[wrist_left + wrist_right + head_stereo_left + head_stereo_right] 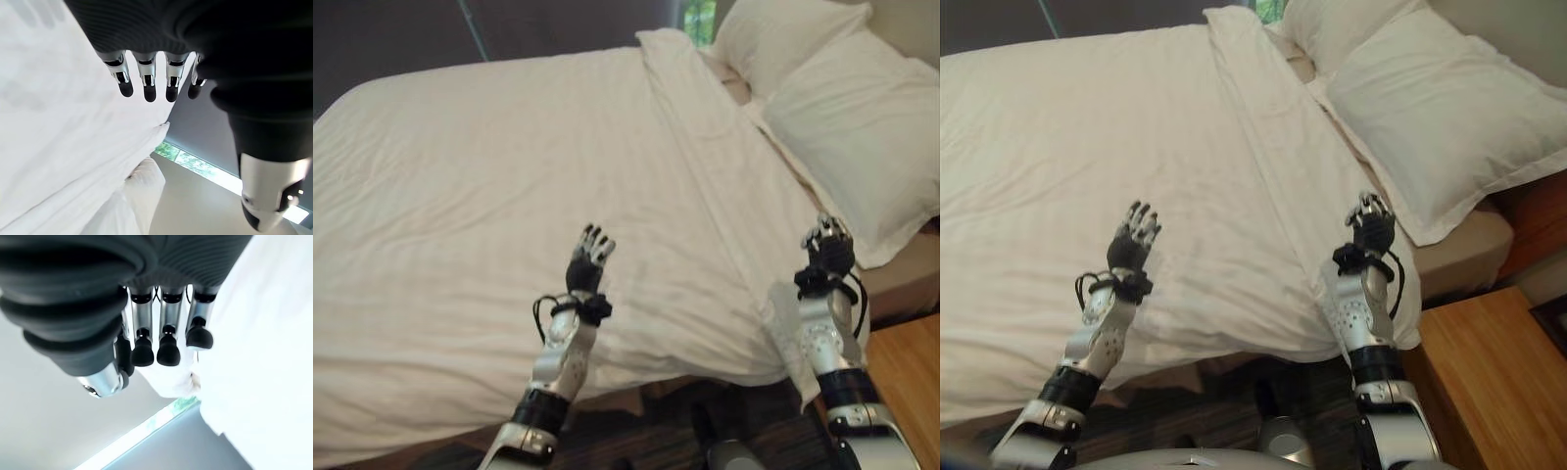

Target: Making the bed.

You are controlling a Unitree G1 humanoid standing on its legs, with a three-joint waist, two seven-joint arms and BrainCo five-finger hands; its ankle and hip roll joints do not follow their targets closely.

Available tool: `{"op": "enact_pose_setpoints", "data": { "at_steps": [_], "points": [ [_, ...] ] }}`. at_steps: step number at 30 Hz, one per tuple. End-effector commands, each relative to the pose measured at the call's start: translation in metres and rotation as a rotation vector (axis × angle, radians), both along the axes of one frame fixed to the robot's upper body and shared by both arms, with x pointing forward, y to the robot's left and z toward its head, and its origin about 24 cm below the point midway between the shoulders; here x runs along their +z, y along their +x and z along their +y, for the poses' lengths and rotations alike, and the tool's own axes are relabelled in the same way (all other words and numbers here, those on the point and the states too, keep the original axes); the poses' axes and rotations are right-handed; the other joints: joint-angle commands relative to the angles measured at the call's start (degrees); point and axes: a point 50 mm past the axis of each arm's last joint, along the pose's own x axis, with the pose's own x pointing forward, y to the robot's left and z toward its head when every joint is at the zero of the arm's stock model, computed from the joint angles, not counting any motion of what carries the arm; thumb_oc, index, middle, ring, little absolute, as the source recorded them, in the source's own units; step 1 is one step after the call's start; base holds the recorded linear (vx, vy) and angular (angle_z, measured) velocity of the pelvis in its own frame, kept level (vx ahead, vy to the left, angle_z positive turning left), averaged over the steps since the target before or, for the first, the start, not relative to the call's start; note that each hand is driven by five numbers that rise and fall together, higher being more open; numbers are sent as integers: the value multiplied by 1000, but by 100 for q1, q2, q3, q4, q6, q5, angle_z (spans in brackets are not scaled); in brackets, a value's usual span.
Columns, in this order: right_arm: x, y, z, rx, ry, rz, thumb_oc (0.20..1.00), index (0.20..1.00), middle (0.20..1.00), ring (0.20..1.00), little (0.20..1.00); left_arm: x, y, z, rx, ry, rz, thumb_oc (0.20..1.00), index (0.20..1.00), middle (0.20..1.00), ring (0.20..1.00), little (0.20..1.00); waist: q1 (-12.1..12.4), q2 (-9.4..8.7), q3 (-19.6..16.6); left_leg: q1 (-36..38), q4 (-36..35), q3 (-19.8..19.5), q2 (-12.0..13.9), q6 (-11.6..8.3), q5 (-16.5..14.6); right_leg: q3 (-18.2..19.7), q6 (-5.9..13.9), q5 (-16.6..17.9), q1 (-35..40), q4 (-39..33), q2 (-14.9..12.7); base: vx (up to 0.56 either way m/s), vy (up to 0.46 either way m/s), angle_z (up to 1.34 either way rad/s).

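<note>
Both hovering palms inward, fingers loosely spread, gripping nothing: left robot hand [588, 257] over mid white striped cotton duvet [480, 186], right robot hand [828, 247] over its pillow-side edge beside two white pillows [862, 147], probably to smooth wrinkles.

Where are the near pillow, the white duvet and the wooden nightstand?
near pillow [1440, 127], right eye view, middle of its top face
white duvet [1087, 147], right eye view, flat middle
wooden nightstand [1489, 382], right eye view, its top
</note>
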Motion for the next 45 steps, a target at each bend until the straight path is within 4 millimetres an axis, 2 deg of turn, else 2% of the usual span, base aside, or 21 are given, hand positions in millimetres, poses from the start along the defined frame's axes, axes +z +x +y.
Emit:
{"op": "enact_pose_setpoints", "data": {
  "at_steps": [1,5,7,8,9,10,11,13,16,17,18,20,21,25,27,31,36,37,38,41,45],
  "points": [
    [58,16,-15,-78,69,-222,200,200,200,200,200,57,19,2,32,63,-227,1000,1000,1000,1000,1000,21,-13,593,145,54,-8,176,-282,-214,-153,294,-466,135,76,-146,-208,30,12],
    [105,35,-20,-103,61,-293,200,200,200,200,200,93,36,-4,52,99,-326,1000,1000,1000,1000,1000,-17,428,972,-317,54,12,11,-285,-89,14,329,-314,-350,76,-237,-134,7,5],
    [114,37,-24,-112,47,-297,200,200,200,200,200,97,37,-1,60,89,-337,1000,1000,1000,1000,1000,-34,529,1031,-439,54,20,-24,-277,-61,60,342,-289,-456,76,-253,-89,6,1],
    [103,42,-29,-125,27,-224,200,200,200,200,200,97,38,3,76,82,-336,1000,1000,1000,1000,1000,-67,727,1145,-559,54,2,-79,-250,-63,172,359,-303,-639,90,-258,-94,-1,-5],
    [103,42,-29,-123,27,-226,200,200,200,200,200,98,39,3,77,80,-338,1000,1000,1000,1000,1000,-64,727,1141,-589,54,13,-79,-251,-29,184,352,-263,-671,82,-256,-70,42,-19],
    [89,45,-35,-119,8,-155,200,200,200,200,200,88,37,13,91,84,-309,1000,1000,1000,1000,1000,-68,939,1130,-733,54,3,-129,-233,-45,267,357,-285,-840,89,-288,-48,30,-23],
    [89,45,-35,-118,7,-155,200,200,200,200,200,88,37,14,92,83,-310,1000,1000,1000,1000,1000,-65,939,1113,-769,54,14,-129,-234,-10,278,350,-244,-877,81,-287,-39,40,-26],
    [58,41,-52,-149,6,-38,200,200,200,200,200,69,32,26,110,56,-262,1000,1000,1000,1000,1000,-102,1240,1093,-989,54,24,-187,-212,-28,414,404,-241,-1149,80,-344,-36,53,-19],
    [34,33,-63,-179,22,29,200,200,200,200,200,53,24,39,140,19,-221,1000,1000,1000,1000,1000,-151,1395,987,-1145,54,10,-205,-189,-23,520,416,-238,-1306,76,-334,26,73,-25],
    [-2,18,-72,-213,72,109,200,200,200,200,200,35,18,43,157,2,-172,1000,1000,1000,1000,1000,-229,1490,897,-1137,54,1,-217,-174,-89,562,439,-303,-1311,76,-319,78,63,-22],
    [-3,17,-72,-212,72,111,200,200,200,200,200,35,17,44,158,3,-170,1000,1000,1000,1000,1000,-226,1481,882,-1156,54,10,-214,-178,-54,572,430,-267,-1333,76,-314,96,65,-18],
    [-44,-16,-103,-338,122,210,200,200,200,200,200,17,9,47,172,-31,-122,1000,1000,1000,1000,1000,-388,1531,684,-1079,54,36,-235,-149,-181,596,476,-334,-1276,76,-308,110,59,-4],
    [-45,-17,-104,-339,122,211,200,200,200,200,200,16,9,47,171,-31,-120,1000,1000,1000,1000,1000,-381,1523,674,-1093,54,44,-233,-152,-145,604,468,-299,-1292,76,-305,98,54,6],
    [-79,-66,-144,-512,180,304,200,200,200,200,200,5,7,45,186,-99,-83,1000,1000,1000,1000,1000,-708,1401,512,-839,54,141,-225,-118,-279,607,478,-354,-1161,76,-270,66,28,4],
    [-109,-104,-158,-598,175,429,200,200,200,200,200,1,6,41,189,-111,-65,1000,1000,1000,1000,1000,-906,1235,394,-605,54,208,-199,-93,-384,581,484,-419,-986,76,-220,48,14,-9],
    [-128,-126,-159,-604,146,527,200,200,200,200,200,0,4,39,199,-102,-58,1000,1000,1000,1000,1000,-974,961,297,-345,54,264,-150,-103,-377,555,465,-388,-733,76,-150,8,-3,-31],
    [-139,-121,-137,-444,12,618,200,200,200,200,200,-12,-5,40,211,-80,-12,1000,1000,1000,1000,1000,-864,512,189,44,54,252,-49,-117,-368,475,436,-394,-302,76,-94,-9,-17,-24],
    [-138,-114,-129,-370,-63,636,834,834,834,834,834,-16,-8,41,214,-69,3,1000,1000,1000,1000,1000,-821,404,173,99,54,245,-13,-130,-356,445,428,-390,-237,76,-84,5,-18,-5],
    [-137,-106,-116,-260,-169,655,1000,1000,1000,1000,1000,-20,-10,39,210,-59,23,1000,1000,1000,1000,1000,-743,285,160,164,54,215,24,-142,-361,384,428,-408,-135,76,-84,5,-31,-8],
    [-126,-96,-77,18,-495,622,1000,1000,1000,1000,1000,-31,-26,46,215,45,53,1000,1000,1000,1000,1000,-490,-181,65,302,54,63,173,-231,-286,101,383,-430,164,76,-78,0,-82,16],
    [-110,-94,-59,90,-625,531,1000,1000,1000,1000,1000,-37,-42,51,201,134,73,1000,1000,1000,1000,1000,-301,-437,-33,317,54,-91,264,-289,-241,-199,333,-492,357,76,-107,22,-32,65]
  ]
}}
